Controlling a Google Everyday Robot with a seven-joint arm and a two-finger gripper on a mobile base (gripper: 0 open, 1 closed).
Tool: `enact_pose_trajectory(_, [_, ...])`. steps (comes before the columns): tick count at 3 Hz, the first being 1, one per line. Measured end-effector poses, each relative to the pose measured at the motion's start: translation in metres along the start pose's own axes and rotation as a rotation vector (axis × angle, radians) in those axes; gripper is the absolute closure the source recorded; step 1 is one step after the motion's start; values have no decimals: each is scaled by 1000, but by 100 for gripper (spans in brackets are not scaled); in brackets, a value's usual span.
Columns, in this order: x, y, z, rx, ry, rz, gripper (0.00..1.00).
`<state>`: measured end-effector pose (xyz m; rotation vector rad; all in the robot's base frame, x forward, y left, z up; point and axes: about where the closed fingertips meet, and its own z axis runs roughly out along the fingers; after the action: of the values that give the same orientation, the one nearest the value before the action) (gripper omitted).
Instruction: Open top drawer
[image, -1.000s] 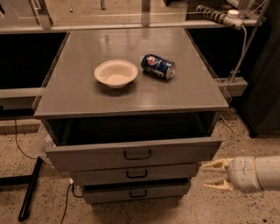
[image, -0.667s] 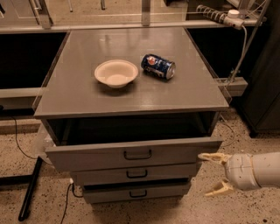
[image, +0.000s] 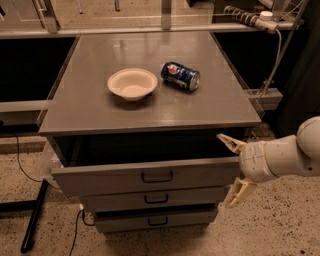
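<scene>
Partly shadowed, top drawer gapes; gripper beside it, fingers spread.

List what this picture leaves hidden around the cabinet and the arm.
- Camera view: inside of the top drawer, shadowed under the cabinet top; contents unknown.
- Camera view: arm behind the end effector, open beside the drawer's right end, cut off by the right edge.
- Camera view: can, far side facing away.

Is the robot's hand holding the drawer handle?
No, the gripper is open by the right end of the top drawer, away from the handle in the middle.
</scene>
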<state>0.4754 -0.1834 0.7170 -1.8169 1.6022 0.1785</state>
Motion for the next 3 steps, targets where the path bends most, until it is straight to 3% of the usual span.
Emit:
enact_pose_trajectory(1, [0, 0, 0, 0, 0, 0, 0])
enact_pose_trajectory(2, [6, -19, 15, -4, 30, -14, 0])
enact_pose_trajectory(3, [29, -33, 42, -29, 84, 4, 0])
